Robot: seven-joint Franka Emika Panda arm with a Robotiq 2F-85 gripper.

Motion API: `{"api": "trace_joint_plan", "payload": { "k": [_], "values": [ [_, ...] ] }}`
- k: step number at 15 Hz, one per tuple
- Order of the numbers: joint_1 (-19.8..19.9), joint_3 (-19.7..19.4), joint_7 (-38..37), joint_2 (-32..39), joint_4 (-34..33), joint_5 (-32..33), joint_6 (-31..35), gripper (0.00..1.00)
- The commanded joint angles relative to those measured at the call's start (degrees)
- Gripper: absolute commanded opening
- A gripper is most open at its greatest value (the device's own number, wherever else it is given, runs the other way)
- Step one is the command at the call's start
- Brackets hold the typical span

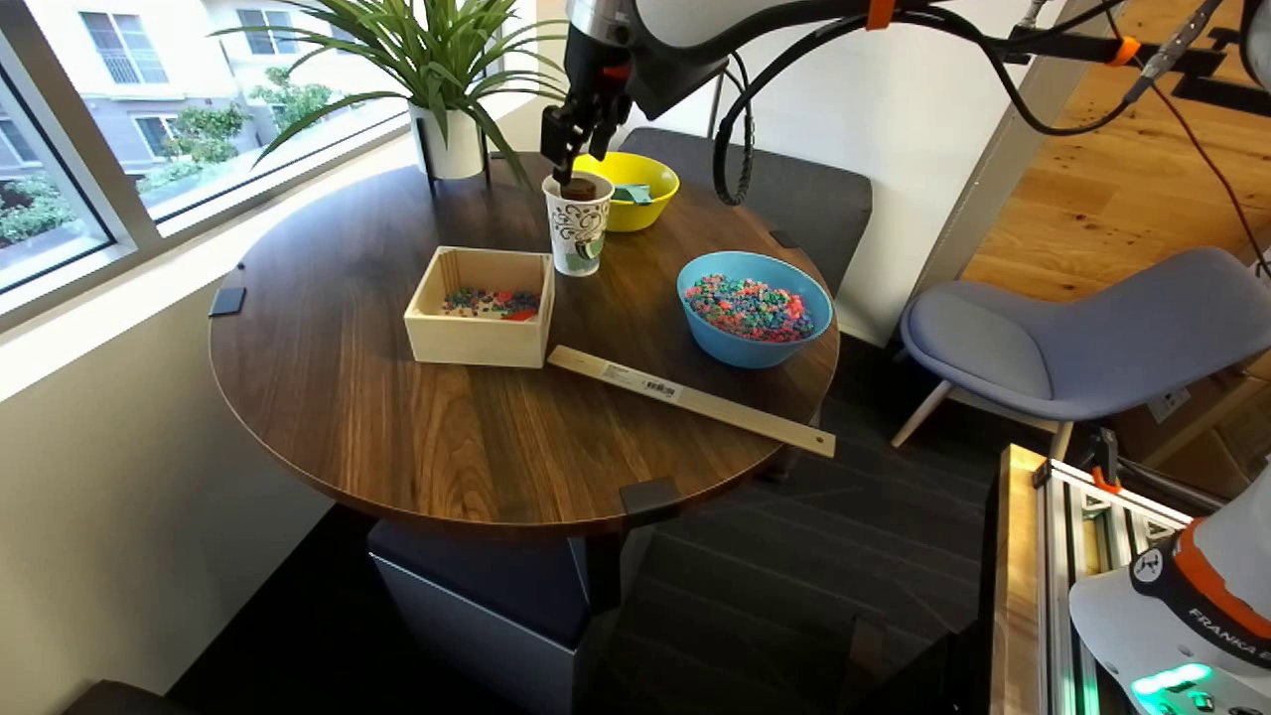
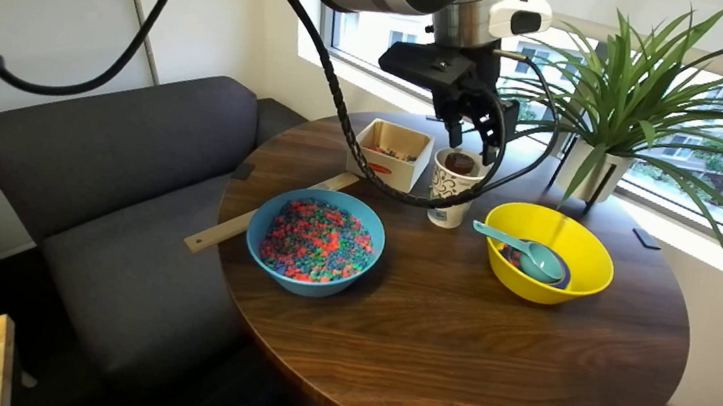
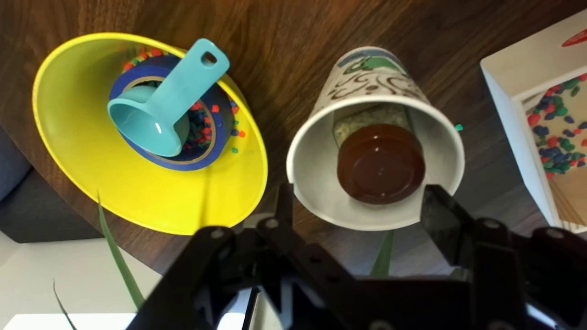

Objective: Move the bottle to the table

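The bottle (image 3: 380, 165) stands inside a white patterned paper cup (image 3: 371, 82). In the wrist view its round brown top shows, with a bit of greyish see-through body behind; the rest is hidden by the cup. In both exterior views only the brown top shows at the cup's mouth, here (image 1: 578, 190) and here (image 2: 459, 163). The cup stands upright on the round dark brown table (image 1: 457, 427). My gripper (image 3: 357, 190) is open and empty, pointing down just above the cup's mouth; it also shows in both exterior views (image 1: 578, 159) (image 2: 473, 149). Its fingers are apart from the bottle.
A yellow bowl (image 2: 518, 277) with a teal scoop and a pale wooden box (image 1: 477, 340) flank the cup. A blue bowl (image 1: 745, 348) of colourful bits and a wooden strip (image 1: 695, 397) lie nearby. A potted plant (image 1: 452, 144) stands by the window.
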State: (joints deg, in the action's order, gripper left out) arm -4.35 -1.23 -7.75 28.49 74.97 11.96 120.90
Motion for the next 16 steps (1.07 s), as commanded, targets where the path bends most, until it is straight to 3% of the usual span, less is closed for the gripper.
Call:
{"api": "trace_joint_plan", "payload": {
  "k": [1, 12, 16],
  "values": [
    [-0.37, 0.02, 0.65, 0.81, -1.1, -0.8, -3.26, 0.73],
    [-0.2, 1.05, 1.11, 2.16, -1.51, -2.51, -4.39, 0.72],
    [-0.33, 0.77, 0.58, 3.19, -1.8, -2.44, -4.63, 0.62]
  ]
}}
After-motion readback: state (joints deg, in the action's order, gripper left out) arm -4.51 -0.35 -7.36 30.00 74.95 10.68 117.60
